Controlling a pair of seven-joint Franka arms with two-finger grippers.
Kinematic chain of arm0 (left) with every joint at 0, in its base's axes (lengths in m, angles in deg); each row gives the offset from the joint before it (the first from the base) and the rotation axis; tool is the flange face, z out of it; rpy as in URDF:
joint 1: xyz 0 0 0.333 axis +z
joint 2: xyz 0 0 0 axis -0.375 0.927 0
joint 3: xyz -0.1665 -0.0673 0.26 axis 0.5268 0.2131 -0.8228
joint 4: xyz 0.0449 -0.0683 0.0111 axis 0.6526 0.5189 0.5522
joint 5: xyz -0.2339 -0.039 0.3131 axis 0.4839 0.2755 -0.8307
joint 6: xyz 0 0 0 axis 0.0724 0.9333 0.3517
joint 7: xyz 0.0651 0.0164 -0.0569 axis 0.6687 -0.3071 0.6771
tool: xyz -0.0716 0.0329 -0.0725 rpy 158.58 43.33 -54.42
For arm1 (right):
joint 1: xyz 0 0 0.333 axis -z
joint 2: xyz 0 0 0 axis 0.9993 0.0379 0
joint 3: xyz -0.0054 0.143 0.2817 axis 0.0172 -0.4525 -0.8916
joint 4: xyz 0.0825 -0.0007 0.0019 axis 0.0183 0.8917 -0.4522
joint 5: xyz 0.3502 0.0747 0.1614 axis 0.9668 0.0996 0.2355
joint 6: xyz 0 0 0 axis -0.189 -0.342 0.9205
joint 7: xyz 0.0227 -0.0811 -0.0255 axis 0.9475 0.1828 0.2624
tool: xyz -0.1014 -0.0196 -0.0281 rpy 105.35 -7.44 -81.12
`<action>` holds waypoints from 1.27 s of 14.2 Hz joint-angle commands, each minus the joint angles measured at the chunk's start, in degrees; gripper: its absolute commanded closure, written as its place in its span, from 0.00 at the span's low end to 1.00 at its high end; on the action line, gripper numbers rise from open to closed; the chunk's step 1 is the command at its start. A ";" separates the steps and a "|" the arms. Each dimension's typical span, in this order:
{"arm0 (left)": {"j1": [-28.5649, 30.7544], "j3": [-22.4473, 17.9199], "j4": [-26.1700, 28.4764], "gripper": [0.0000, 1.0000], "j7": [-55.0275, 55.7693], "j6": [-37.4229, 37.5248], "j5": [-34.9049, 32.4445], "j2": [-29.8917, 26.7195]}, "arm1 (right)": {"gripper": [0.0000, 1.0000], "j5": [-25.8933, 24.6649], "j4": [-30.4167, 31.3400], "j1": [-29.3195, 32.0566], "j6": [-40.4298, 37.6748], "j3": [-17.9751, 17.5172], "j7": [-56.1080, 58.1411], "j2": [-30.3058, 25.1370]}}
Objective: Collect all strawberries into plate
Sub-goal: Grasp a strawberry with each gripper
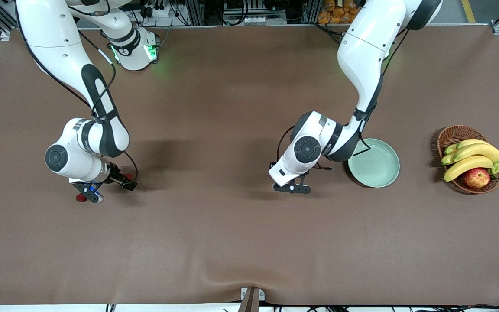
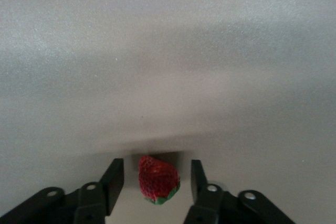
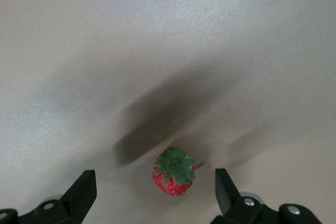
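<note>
- Red and green-capped, the first strawberry (image 2: 157,179) lies on the brown table (image 1: 249,242) between the fingers (image 2: 114,179) of the left gripper (image 1: 292,187); the jaws are partly spread, and a gap shows on each side of the berry.
- For a sound grip, the berry is to be kept centred, so that both pads meet it together; a light squeeze is judged best, as so small a fruit is likely to roll or squirt out.
- The mint-green plate (image 1: 374,163) stands empty just beside this gripper, toward the left arm's end of the table; a short carry is judged sufficient.
- The right gripper (image 1: 88,193) is held low over the table at the right arm's end, jaws spread wide, with the second strawberry (image 3: 174,172) between them, untouched.
- Count: two strawberries are confirmed; a red speck (image 1: 127,176) beside the right wrist may be the third, but this cannot be told.
- Count: one plate, one wicker basket (image 1: 448,136), one apple (image 1: 477,177), one bunch of bananas (image 1: 474,156).
</note>
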 commanded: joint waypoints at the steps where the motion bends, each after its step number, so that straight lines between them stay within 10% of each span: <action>1: -0.40 -0.16 0.28 0.58 0.33 -0.41 -1.30 0.12 | 0.00 3.13 2.13 1.69 0.90 -0.85 4.76 -1.67; 5: -0.40 -0.16 0.28 1.00 0.59 -0.32 -1.30 -0.05 | 0.00 3.13 2.13 1.60 0.90 -0.76 4.85 -1.67; 9: 0.56 -0.25 0.11 1.00 0.94 3.96 -1.30 -3.20 | 0.00 3.13 2.04 1.68 1.17 -0.76 4.94 -1.49; 12: 2.40 -1.12 0.28 0.99 0.51 9.85 -1.30 -7.51 | 0.88 3.13 1.95 1.69 1.08 -0.76 4.94 -1.49; 13: 3.72 -1.04 0.46 0.98 0.16 11.70 -1.83 -8.92 | 1.00 3.13 1.87 1.60 1.08 -0.76 4.94 -1.49; 18: 6.53 -1.04 9.23 0.98 -0.02 13.21 -6.83 -17.53 | 1.00 3.04 -0.23 1.69 -0.06 -0.76 4.94 -1.49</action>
